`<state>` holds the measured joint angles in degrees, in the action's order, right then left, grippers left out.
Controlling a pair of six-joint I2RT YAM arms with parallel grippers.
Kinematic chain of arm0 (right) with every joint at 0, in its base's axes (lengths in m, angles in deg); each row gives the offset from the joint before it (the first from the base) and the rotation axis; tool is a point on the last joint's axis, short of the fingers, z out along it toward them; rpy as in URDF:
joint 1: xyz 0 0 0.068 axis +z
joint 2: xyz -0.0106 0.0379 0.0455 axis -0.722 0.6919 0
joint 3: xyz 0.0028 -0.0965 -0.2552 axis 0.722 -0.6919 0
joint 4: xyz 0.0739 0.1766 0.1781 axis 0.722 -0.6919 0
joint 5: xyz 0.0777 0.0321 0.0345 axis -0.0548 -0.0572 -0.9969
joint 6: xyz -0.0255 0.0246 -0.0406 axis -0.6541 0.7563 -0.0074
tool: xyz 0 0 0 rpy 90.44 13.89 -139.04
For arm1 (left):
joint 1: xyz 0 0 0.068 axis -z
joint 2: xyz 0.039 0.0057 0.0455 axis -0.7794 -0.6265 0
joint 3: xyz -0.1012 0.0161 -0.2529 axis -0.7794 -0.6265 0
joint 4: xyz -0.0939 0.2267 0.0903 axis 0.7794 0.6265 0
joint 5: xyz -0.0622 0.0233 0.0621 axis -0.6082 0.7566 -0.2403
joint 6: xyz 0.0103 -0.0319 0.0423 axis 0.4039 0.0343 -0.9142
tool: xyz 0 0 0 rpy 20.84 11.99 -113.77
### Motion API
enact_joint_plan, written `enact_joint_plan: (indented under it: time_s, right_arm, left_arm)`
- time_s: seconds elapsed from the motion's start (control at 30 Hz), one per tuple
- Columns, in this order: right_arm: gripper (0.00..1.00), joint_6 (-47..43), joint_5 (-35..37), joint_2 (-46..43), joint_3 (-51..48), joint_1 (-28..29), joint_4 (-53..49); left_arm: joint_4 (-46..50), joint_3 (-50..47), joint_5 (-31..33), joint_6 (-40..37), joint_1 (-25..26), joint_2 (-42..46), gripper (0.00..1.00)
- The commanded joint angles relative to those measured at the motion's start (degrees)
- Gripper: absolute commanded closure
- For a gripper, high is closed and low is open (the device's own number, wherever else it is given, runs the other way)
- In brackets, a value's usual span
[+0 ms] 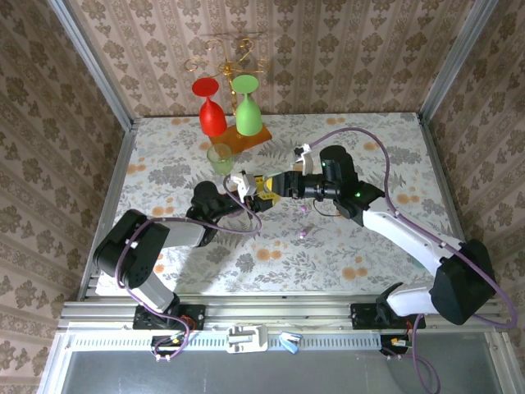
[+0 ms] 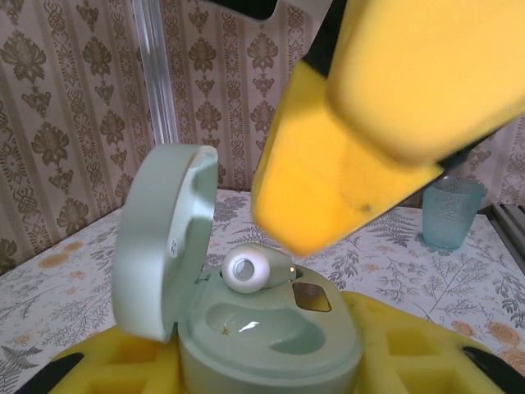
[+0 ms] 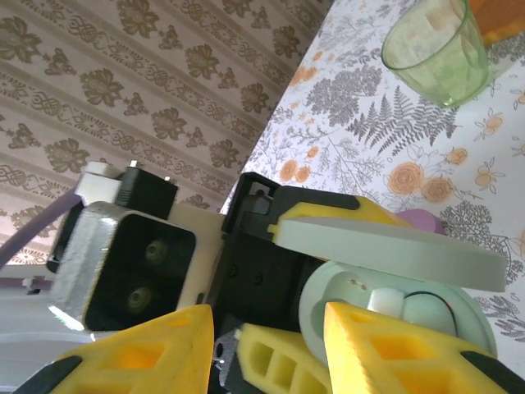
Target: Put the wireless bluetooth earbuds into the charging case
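Just in front of where a green cup stands left of centre on the worktop, the left gripper clamps its yellow pads on the sides of the mint charging case. This seems meant to give the light shell a steady hold so that it cannot skid when something is pressed into it. The lid stands swung up on the far side, leaving both sockets open from above. The pale earbud sits in the far socket, though whether it is fully home is hard to judge. The near socket is bare. Right of the case, the right gripper hangs close over it with its fingers spread and nothing between them, one yellow finger poised just above the bud. That placement suits a release or a gentle press-down. Further right, toward the near edge and well apart from the case, a tiny lilac thing lies on the worktop. It is probably an earbud from another set.
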<state>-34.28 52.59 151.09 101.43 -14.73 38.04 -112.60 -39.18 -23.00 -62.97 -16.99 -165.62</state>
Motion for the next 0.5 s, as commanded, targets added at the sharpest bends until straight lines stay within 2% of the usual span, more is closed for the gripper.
enact_joint_plan:
  time_s: [0.0,0.13,0.47]
  right_arm:
    - [0.60,-1.3,2.9,-4.2,-0.3,0.3,0.7]
    - [0.60,-2.2,7.7,-5.2,-0.5,-0.7,-3.2]
    - [0.59,-3.5,8.1,-1.9,0.9,-0.9,-6.6]
  left_arm:
    - [-2.8,1.8,-0.8,-0.8,0.1,-0.5,0.74]
    - [-2.8,1.7,-1.1,-0.8,0.1,-0.1,0.74]
    - [-2.8,1.0,-1.5,-0.5,0.1,1.1,0.74]
